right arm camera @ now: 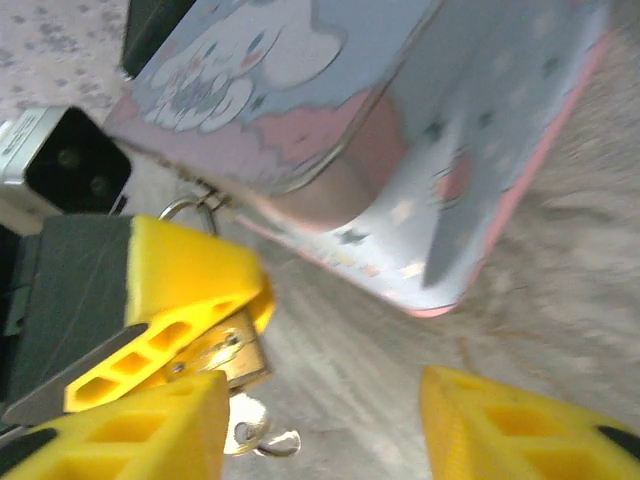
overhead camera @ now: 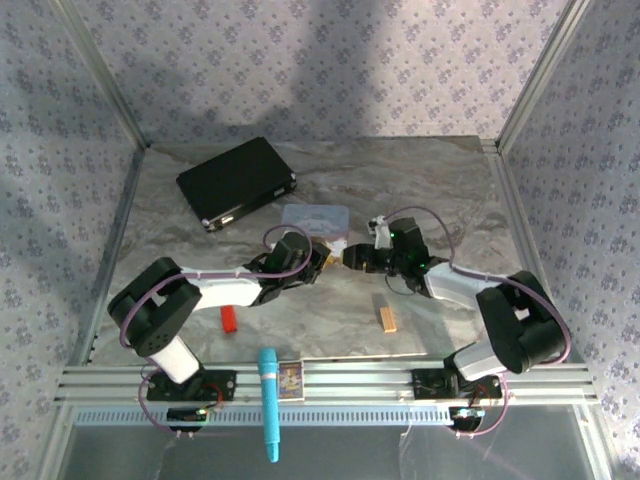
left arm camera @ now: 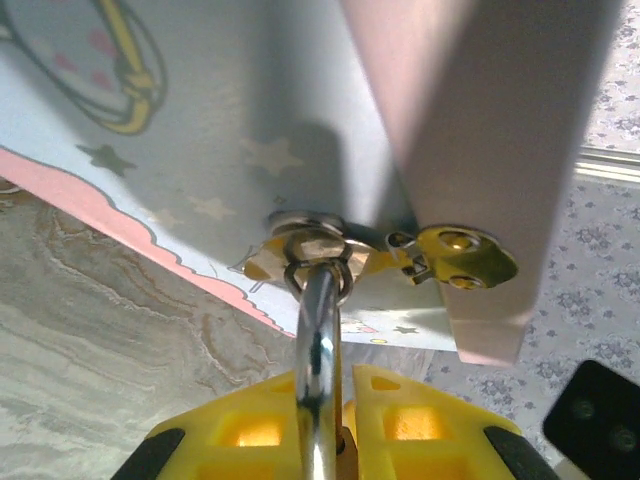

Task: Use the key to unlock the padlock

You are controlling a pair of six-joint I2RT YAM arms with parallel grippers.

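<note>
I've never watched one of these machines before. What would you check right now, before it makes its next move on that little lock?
1. Left fingers clamp the padlock: ok.
2. Key sits in the padlock's underside, head sticking out: ok.
3. Right fingers stand wide apart, the key in the gap but not pinched: ok for taking hold of it.
4. Shackle runs through the hasp of the tin box: ok.
5. Shackle sprung free of the lock body: cannot tell.
6. Key turned far enough: cannot tell.
</note>
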